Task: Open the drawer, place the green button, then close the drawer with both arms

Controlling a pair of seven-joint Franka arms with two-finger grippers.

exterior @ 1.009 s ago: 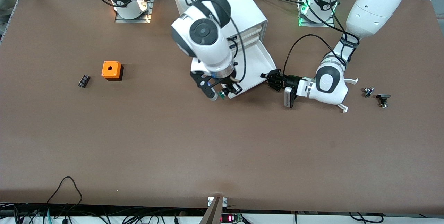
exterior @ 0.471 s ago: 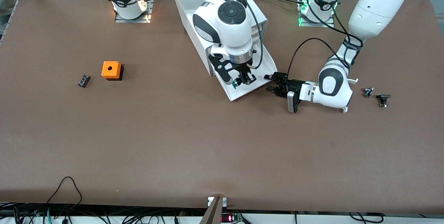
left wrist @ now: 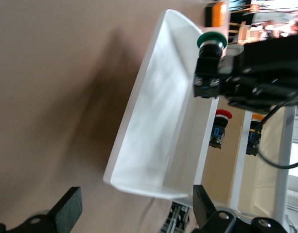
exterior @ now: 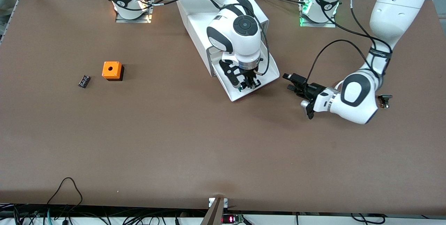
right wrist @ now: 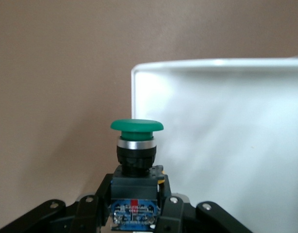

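The drawer (exterior: 270,67) stands pulled out of the white cabinet (exterior: 198,12). My right gripper (exterior: 248,84) hangs over the open drawer, shut on the button (exterior: 241,87). In the right wrist view the button (right wrist: 136,145) with its green cap sits between my right gripper's (right wrist: 136,216) fingers, over the drawer's edge (right wrist: 226,121). My left gripper (exterior: 292,83) is open and empty well above the table, beside the drawer toward the left arm's end. The left wrist view shows the left gripper (left wrist: 135,211), the drawer (left wrist: 158,121), the held button (left wrist: 210,40) and the right gripper (left wrist: 236,80).
An orange cube (exterior: 112,70) and a black chip (exterior: 84,81) lie toward the right arm's end. A small black part (exterior: 384,100) lies beside the left arm's wrist. In the left wrist view a red-capped button (left wrist: 220,127) and an orange-capped one (left wrist: 255,141) show by the cabinet.
My right gripper carried the button from the drawer's front corner to over the open drawer. My left gripper drew away from the drawer toward the left arm's end.
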